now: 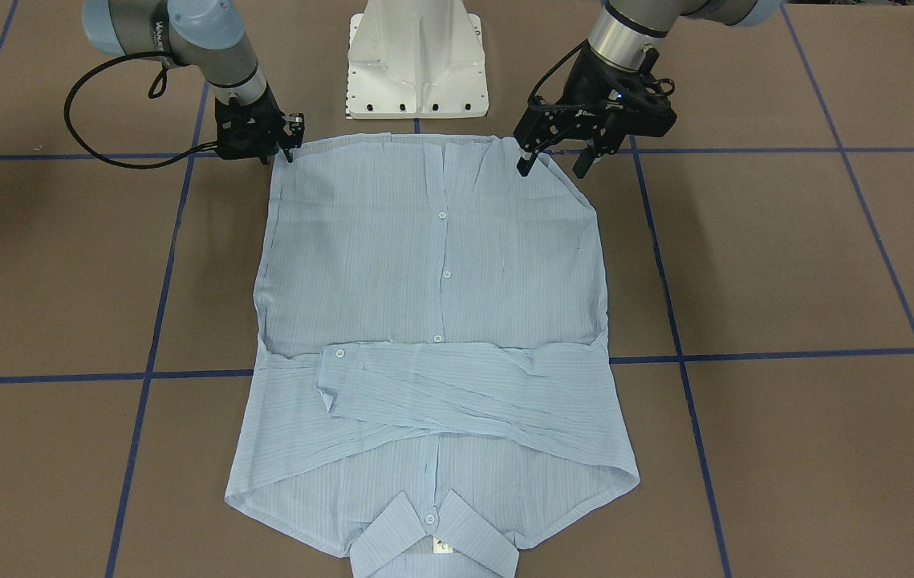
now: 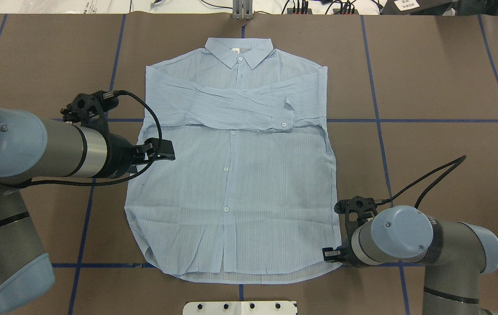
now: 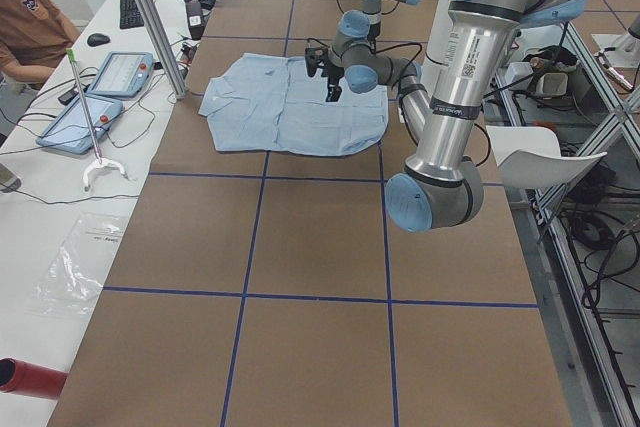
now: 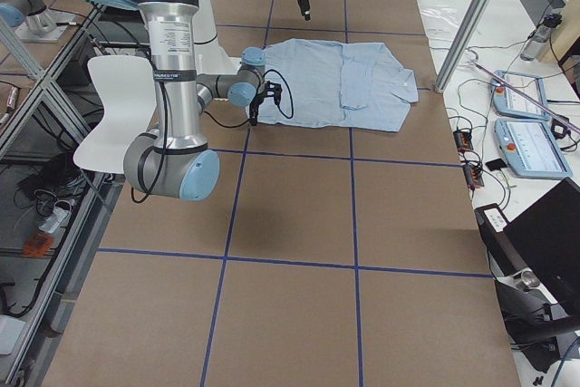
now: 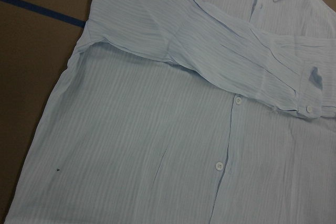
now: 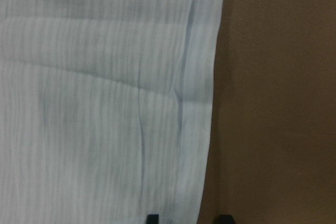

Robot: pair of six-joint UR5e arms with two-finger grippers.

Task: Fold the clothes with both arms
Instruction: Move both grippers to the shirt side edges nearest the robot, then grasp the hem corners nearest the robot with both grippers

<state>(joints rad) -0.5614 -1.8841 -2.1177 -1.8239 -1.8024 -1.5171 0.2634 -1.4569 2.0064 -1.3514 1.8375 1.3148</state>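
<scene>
Shirt (image 1: 440, 265) looks thin, limp, light; I'd pinch the hem corners (image 1: 553, 181). Jaws on left arm (image 1: 625, 32) and right arm (image 1: 216, 56) both spread, holding nothing.

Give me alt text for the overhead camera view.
A thin light-blue striped button-up shirt lies flat on a brown table with blue tape lines, collar far from the robot, sleeves folded across the chest. The left arm's black pincer hangs above its left side; the right arm's pincer is low by the right hem corner.
</scene>
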